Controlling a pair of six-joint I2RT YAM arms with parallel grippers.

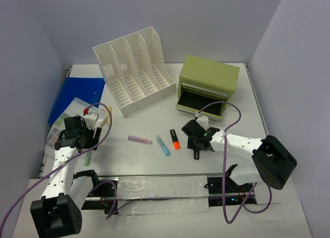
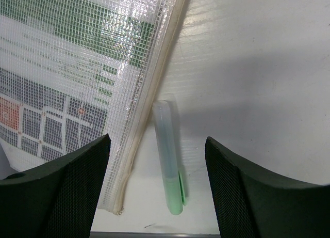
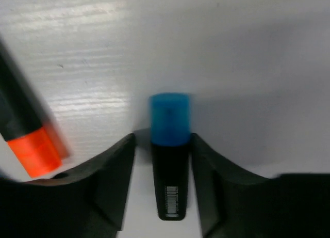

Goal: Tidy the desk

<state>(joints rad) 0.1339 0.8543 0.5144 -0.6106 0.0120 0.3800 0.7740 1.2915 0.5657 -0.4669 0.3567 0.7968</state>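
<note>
Step in hand: picking up loose pens, one under each of my arms (my reading, since both grippers hang over a pen).
Desk: the desk point(image 1: 154, 119) spreads white under everything, with the clutter lying mid-table and to my left.
Right gripper: my right gripper point(image 3: 163, 140) is low over a blue-capped marker point(image 3: 169, 114) that lies flat on the desk. The jaws stand close on either side of its black barrel. I cannot tell whether the pads press it or merely flank it.
Beside it: an orange highlighter point(image 3: 31, 140) lies just to one side, apart from my fingers.
Left gripper: my left gripper point(image 2: 157, 140) is spread wide and holds nothing. A green highlighter point(image 2: 170, 160) lies between the fingers, touching neither.
Crowding: a mesh pouch point(image 2: 77, 67) lies with its edge just beside the green highlighter, near one finger.
Next move, right: get a firm hold on the barrel, then lift straight up to clear the orange highlighter.
Likely home: the open drawer point(image 1: 198, 101) of the green drawer box point(image 1: 209, 80) is near (a guess, not a certainty).
Next move, left: go down centred on the green highlighter and shut without catching the pouch edge.
Left to do: a pink pen point(image 1: 140, 139) and a light-blue pen point(image 1: 163, 145) lie loose mid-desk, and the white file rack point(image 1: 135, 73) stands beyond them.
</note>
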